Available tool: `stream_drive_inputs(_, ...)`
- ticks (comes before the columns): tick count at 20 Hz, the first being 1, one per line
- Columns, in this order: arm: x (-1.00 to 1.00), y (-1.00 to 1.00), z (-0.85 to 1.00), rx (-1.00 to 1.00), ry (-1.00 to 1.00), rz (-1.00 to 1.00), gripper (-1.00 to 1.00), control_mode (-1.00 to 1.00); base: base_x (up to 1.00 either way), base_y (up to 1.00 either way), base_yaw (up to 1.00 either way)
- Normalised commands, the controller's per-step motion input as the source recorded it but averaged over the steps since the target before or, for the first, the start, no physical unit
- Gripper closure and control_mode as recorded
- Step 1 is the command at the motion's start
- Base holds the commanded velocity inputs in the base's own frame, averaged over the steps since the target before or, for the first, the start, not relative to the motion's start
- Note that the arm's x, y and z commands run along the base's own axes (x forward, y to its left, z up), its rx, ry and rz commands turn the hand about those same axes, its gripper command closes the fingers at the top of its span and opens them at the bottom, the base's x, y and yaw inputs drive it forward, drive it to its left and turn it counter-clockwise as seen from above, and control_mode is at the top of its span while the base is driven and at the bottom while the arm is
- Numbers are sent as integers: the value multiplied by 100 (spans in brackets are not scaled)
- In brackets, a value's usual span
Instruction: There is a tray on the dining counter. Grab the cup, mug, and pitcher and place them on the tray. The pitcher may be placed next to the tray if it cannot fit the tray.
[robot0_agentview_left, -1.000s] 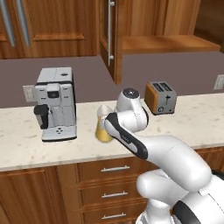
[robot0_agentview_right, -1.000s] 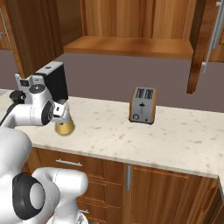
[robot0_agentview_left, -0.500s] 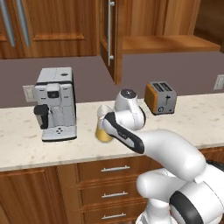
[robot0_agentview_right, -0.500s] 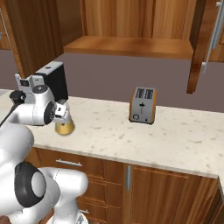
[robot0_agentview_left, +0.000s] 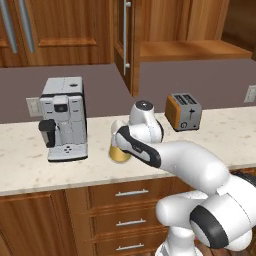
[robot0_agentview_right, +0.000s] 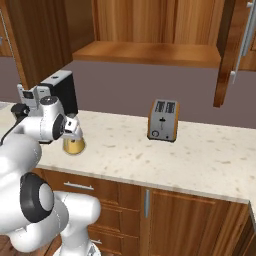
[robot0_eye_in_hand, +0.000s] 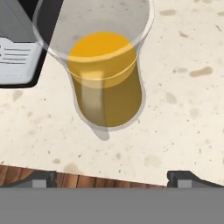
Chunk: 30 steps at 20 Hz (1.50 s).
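The pitcher (robot0_eye_in_hand: 106, 74), holding orange liquid, stands on the beige surface (robot0_agentview_left: 30, 165) just beside the coffee machine (robot0_agentview_left: 64, 118), with the toaster (robot0_agentview_right: 163, 120) well apart. The gripper (robot0_eye_in_hand: 112, 177) hovers above it, jaws spread wide and empty: the approach step. Next, descend and close on the neck. No legible writing.

Coffee machine (robot0_agentview_left: 64, 119), toaster (robot0_agentview_left: 183, 111) well apart on counter (robot0_agentview_left: 30, 165)

The arm (robot0_agentview_left: 200, 165) is glossy white with rounded, bulbous links, dark grey joint bands and round dark caps; a thin black panel edge curves beside its wrist.
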Motion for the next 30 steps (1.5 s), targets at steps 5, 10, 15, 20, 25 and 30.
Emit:
stream_drive_inputs(5, 11, 0, -1, 0, 0, 0, -100, -100, 0, 0, 0)
stream_drive_inputs(10, 10, 0, -2, 0, 0, 0, -100, -100, 0, 0, 0)
stream_drive_inputs(15, 12, 1, -5, 0, 0, 0, -100, -100, 0, 0, 0)
stream_drive_inputs(20, 10, 2, -3, 0, 2, 0, -100, -100, 0, 0, 0)
stream_drive_inputs(25, 11, 1, -5, 0, 2, 0, -100, -100, 0, 0, 0)
stream_drive_inputs(30, 12, 0, -1, 0, 0, 0, -100, -100, 0, 0, 0)
